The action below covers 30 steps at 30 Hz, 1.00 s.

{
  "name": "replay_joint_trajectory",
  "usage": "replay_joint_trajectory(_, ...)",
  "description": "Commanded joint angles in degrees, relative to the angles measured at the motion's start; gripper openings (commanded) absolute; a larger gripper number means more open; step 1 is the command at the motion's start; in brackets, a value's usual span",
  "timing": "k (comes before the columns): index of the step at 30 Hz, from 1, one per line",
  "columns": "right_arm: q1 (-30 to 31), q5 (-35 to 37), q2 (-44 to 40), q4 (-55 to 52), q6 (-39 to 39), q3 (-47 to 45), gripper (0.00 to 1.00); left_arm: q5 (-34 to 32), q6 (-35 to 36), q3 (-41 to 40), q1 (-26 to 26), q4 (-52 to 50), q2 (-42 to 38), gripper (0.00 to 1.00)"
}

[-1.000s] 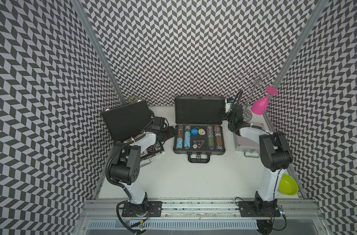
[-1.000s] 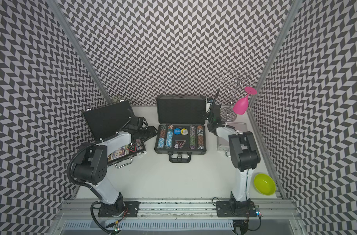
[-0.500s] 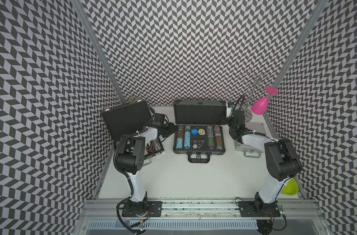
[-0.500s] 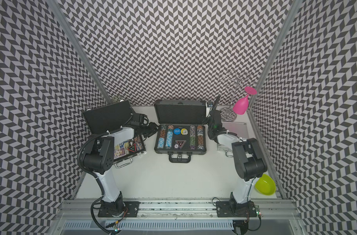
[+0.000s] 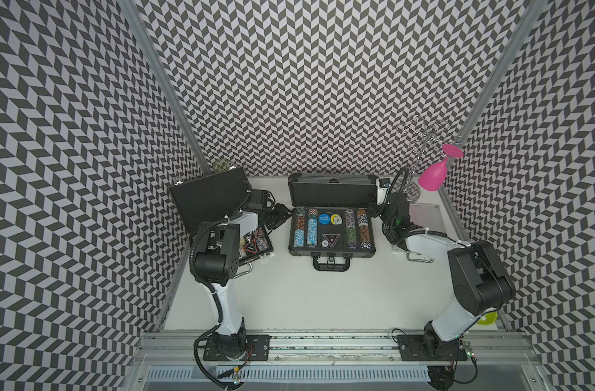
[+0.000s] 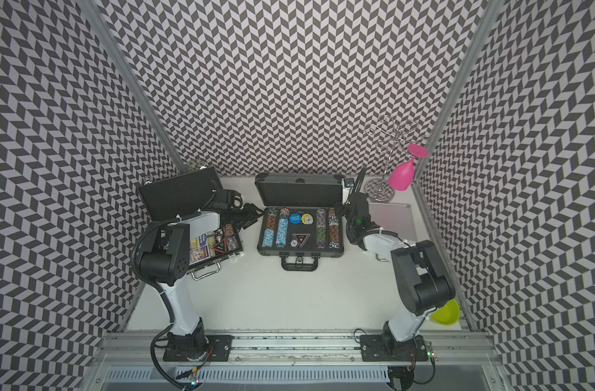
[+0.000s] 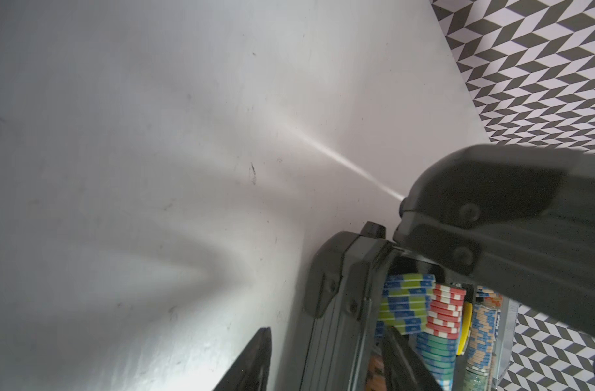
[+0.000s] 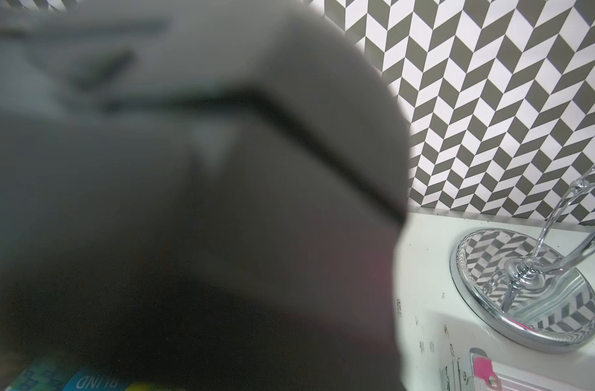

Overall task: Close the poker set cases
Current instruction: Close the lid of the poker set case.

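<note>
Both top views show three poker set cases. The flat black case [image 5: 208,199] on the left stands open with its lid up. In the middle, the ribbed dark grey case [image 5: 331,233] is open too, with chips in rows and its lid [image 5: 333,193] tipped a little forward. The silver case [image 5: 424,216] on the right lies with its lid down under my right arm. My left gripper [image 7: 326,365] is open, its fingers astride the grey case's left wall [image 7: 340,304]. My right gripper [image 5: 382,196] sits at the lid's right top corner. The blurred lid [image 8: 187,169] hides its jaws.
A chrome glass rack [image 5: 413,193] with a hanging pink glass [image 5: 433,176] stands at the back right, close behind my right arm. A green bowl [image 5: 487,318] sits at the front right. A clear glass [image 5: 221,166] stands behind the left case.
My left gripper has stayed by the grey case's left wall. My right gripper has moved forward with the grey lid's right corner, and that lid has tipped slightly forward.
</note>
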Motion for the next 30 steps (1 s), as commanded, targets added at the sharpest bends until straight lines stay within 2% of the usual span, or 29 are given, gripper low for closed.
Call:
replay_joint_trajectory(1,2.0,-3.6,-1.4,-1.9,0.9,-1.1,0.32,1.0,-0.2,2.3,-0.1,1.5,1.4,0.56)
replay_joint_trajectory(14,2.0,-1.2,-6.4,-5.9,3.1,-5.6,0.45,4.8,-3.5,3.7,-0.3,3.5,0.0,0.59)
replay_joint_trajectory(25,2.0,2.4,-11.1,-8.3,4.3,-8.9,0.49,4.2,-3.5,3.6,-0.4,2.7,0.0,0.59)
replay_joint_trajectory(30,2.0,1.6,-13.1,-8.9,5.1,-9.2,0.5,3.7,-3.3,1.8,-0.5,3.3,-0.9,0.6)
